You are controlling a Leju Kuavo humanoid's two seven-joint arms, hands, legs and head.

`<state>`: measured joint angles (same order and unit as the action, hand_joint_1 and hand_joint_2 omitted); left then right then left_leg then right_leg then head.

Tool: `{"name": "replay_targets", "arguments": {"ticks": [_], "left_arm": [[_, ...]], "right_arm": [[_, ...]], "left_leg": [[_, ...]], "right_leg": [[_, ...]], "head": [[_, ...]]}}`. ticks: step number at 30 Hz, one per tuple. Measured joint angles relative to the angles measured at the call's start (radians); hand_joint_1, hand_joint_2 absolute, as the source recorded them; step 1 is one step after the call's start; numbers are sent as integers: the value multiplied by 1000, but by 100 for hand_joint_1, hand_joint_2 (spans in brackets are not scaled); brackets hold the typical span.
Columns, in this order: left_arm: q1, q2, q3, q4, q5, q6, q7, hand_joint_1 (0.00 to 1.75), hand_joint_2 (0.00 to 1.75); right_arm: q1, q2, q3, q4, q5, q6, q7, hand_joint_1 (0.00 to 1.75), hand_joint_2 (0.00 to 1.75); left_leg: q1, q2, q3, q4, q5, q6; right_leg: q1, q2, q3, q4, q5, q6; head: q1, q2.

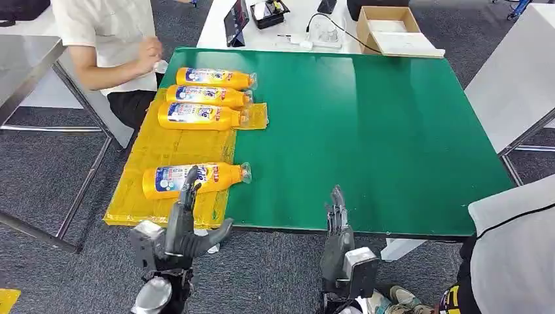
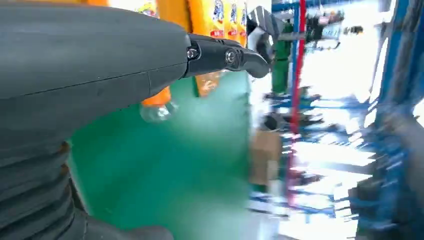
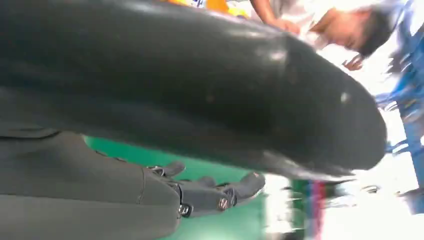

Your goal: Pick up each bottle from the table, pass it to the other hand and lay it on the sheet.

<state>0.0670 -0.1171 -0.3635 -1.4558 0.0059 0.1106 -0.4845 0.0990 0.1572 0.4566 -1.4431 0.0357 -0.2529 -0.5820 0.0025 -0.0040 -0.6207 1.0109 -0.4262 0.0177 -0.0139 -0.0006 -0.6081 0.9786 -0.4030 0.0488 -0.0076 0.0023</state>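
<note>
Four bottles — the nearest (image 1: pixel 196 178) just beyond the left hand (image 1: pixel 181 226), both hands released, right hand (image 1: pixel 337 239) apart — lie yellow, clear-capped on the sheet (image 1: pixel 157 154); the left wrist view shows a cap (image 2: pixel 159 111) close.

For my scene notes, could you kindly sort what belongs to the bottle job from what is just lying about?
Job: four yellow bottles, yellow sheet, green table, left hand, right hand.

Lying about: cardboard box, tablet, black tray.
</note>
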Motion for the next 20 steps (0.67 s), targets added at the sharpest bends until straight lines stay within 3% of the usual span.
{"name": "replay_targets", "arguments": {"ticks": [2, 8, 15, 16, 20], "left_arm": [[35, -3, 0, -54, 85, 5, -5, 0, 175], [51, -20, 2, -88, 105, 79, -22, 0, 175], [29, -27, 2, -72, 77, 116, -31, 0, 175], [25, -27, 2, -65, 75, 118, -32, 0, 175], [12, -28, -2, -39, 23, 161, -40, 0, 175]], "right_arm": [[-1, 9, -3, 11, -38, -52, 57, 0, 0], [-9, 24, -7, 27, -35, -193, 100, 0, 0], [-13, 26, -10, 6, 45, -304, 41, 0, 0], [-13, 24, -10, 0, 54, -306, 43, 0, 175], [-13, 16, -14, -10, 139, -355, 15, 0, 175]], "left_leg": [[0, -1, 0, 0, 0, 0], [0, -1, 0, 0, 1, 1], [0, -1, 1, 0, 1, 0], [0, -1, 1, 0, 1, 0], [0, -1, 1, 0, 1, 0]], "right_leg": [[0, 0, 0, 0, 0, 0], [0, 0, 1, 0, 1, 1], [0, 0, 1, 0, 1, 1], [0, 0, 1, 0, 1, 1], [0, 0, 1, 0, 1, 1]], "head": [[0, 0], [0, 0], [1, 0], [0, 0], [0, 0]]}}
